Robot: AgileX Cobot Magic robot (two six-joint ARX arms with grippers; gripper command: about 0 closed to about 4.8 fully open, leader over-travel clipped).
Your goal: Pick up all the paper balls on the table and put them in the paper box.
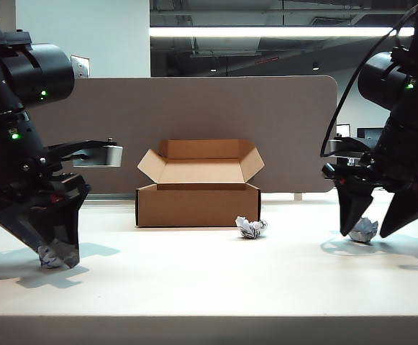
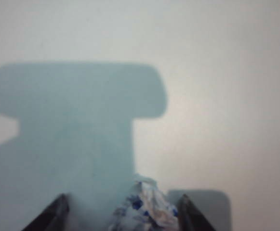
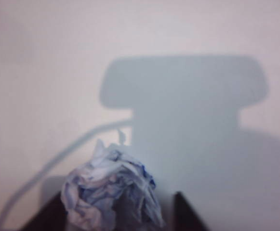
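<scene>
- Table (image 1: 209, 287): wide, flat white tabletop with a pale front edge; it carries every item below.
- Paper box (image 1: 198, 205): low rectangular brown cardboard box, plain, lid and side flaps folded open, interior not visible; taken as the landmark.
- Left gripper (image 1: 56, 255): black two-finger tool, well to the left of the box and nearer the front edge, down at the tabletop. Jaws spread, straddling a ball without pinching it.
- Right gripper (image 1: 373, 228): black two-finger tool, well to the right of the box, tips at the tabletop. Jaws apart on either side of a ball; no pinch is visible.
- Right paper ball (image 3: 112, 192): crumpled white wad with blue-black print, between the right jaws.
- Middle paper ball (image 1: 251, 228): same kind, just beside the box's front right corner, untouched.
- Left paper ball (image 2: 147, 211): same kind, off-centre between the left jaws, close against one finger.
- Risk, judged: the left ball's off-centre seat could let it squirt sideways on closing; light wads may be nudged away or slip from a shallow pinch at the tips.
</scene>
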